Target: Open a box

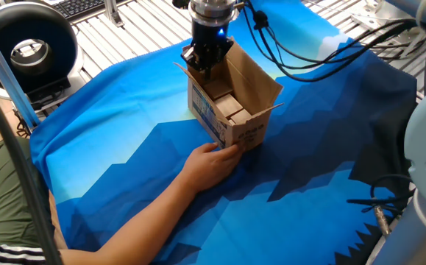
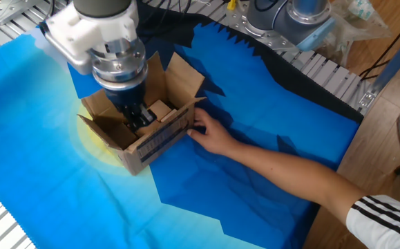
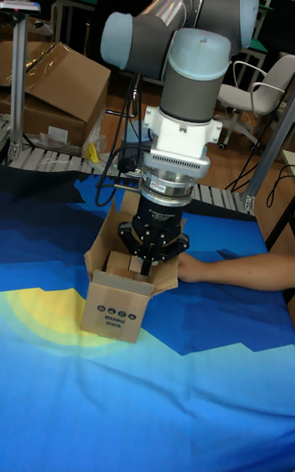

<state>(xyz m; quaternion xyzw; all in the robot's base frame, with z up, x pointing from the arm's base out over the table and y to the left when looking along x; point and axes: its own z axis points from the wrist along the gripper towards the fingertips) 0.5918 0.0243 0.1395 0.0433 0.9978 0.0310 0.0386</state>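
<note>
Fingers (image 2: 136, 116) inside open box (image 2: 148, 131), gap can't tell; may snag flap, tip box despite hand (image 2: 210, 131).

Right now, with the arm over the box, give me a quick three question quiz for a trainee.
1. True or false: the flaps of the box stand open.
2. What steadies the box? A) a clamp B) a person's hand C) nothing
3. Fill in: the gripper is lowered into the box's ____.

Key: 1 true, the flaps are up and smaller cardboard pieces show inside. 2 B, the hand rests against one side wall on the blue cloth. 3 open top; whether its fingers are open or shut cannot be told.
</note>
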